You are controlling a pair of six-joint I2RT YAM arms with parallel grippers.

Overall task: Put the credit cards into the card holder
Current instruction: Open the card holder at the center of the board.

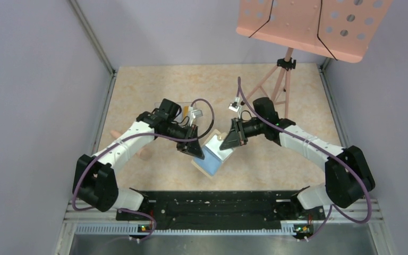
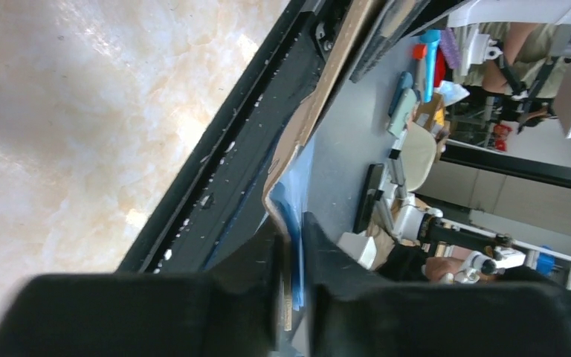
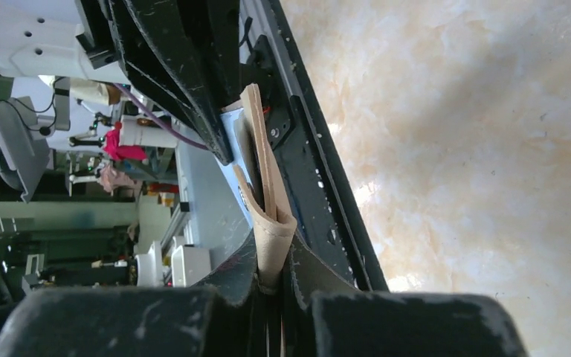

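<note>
**Both grippers clamped on the wallet, spread between them**

Your left gripper is closed on one edge of the small flat folding wallet, tan outside and light blue inside. Your right gripper is closed on the opposite edge. The wallet hangs directly between the two tools, touching both sets of fingertips. It looks lifted off the marbled beige tabletop.

Why, as I read it: the two-sided pinch pulls the leaves apart, so the blue interior faces up and a pocket can be reached. Neither tool is free to take a card, so expect one of them to let go first.

How it looks:
- **Left wrist view:** the fingers nip a thin blue layer with tan backing, seen edge-on.
- **Right wrist view:** the fingers hold a curled tan fold. The leaf bows away from the tips, so it is soft and will flex under a card.
- I can see no card inside it.

A thin yellow-orange card shows just behind your left wrist, well apart from both fingertips. I can't tell what it sits in. No other cards are visible.
</note>
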